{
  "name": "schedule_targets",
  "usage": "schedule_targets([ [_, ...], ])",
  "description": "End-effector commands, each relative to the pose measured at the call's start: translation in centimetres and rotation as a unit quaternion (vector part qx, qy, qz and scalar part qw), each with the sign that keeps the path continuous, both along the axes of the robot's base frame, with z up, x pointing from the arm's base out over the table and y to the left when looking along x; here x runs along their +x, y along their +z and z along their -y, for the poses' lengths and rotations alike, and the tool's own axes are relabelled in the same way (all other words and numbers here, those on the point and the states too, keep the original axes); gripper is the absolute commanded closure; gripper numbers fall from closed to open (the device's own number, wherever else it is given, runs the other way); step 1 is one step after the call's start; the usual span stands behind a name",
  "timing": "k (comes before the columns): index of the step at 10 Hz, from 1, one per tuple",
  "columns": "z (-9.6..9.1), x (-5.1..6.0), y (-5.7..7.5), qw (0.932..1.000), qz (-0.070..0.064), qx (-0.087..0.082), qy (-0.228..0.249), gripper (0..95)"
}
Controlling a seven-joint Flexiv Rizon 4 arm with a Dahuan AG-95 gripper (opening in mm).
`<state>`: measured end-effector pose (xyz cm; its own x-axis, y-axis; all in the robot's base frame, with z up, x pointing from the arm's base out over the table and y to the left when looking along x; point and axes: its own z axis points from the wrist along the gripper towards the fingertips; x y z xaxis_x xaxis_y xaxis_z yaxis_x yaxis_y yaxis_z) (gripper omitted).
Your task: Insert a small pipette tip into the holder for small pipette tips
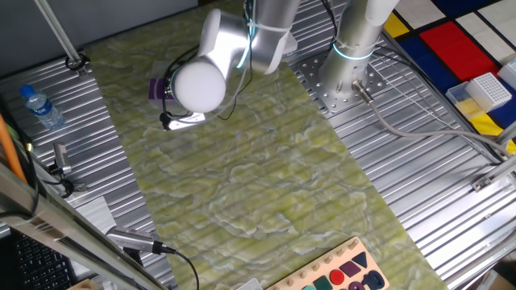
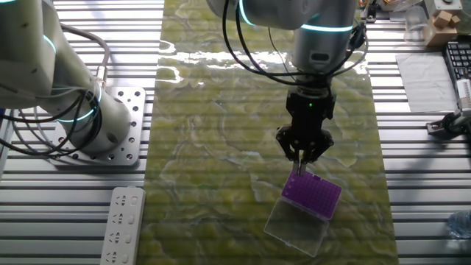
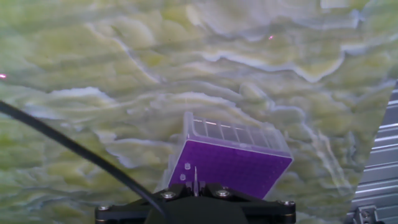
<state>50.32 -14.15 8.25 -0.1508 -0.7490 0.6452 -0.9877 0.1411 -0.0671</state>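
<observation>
The holder for small pipette tips (image 2: 313,194) is a small purple box with a clear hinged lid (image 2: 296,227) lying open beside it on the green mat. In the hand view the holder (image 3: 236,169) fills the lower middle, its purple hole grid facing up. My gripper (image 2: 300,159) hangs just above the holder's near corner, shut on a small pipette tip (image 3: 195,177) that points down at the purple grid. In one fixed view the arm hides most of the holder (image 1: 156,89); only a purple edge shows.
A white gridded rack on a yellow base (image 1: 488,90) stands far right. A water bottle (image 1: 40,106) stands at the left edge. A white power strip (image 2: 122,224) lies beside the arm's base plate (image 2: 125,125). A wooden shape board (image 1: 343,274) sits at the mat's front.
</observation>
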Motion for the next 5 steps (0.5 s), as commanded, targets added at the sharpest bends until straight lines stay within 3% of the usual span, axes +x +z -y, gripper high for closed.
schedule_targets([
  [1,0.0,0.0,-0.13,1.0,0.001,-0.006,0.004,95.0],
  [5,-0.01,-0.01,-0.3,0.9998,0.003,-0.017,0.008,95.0],
])
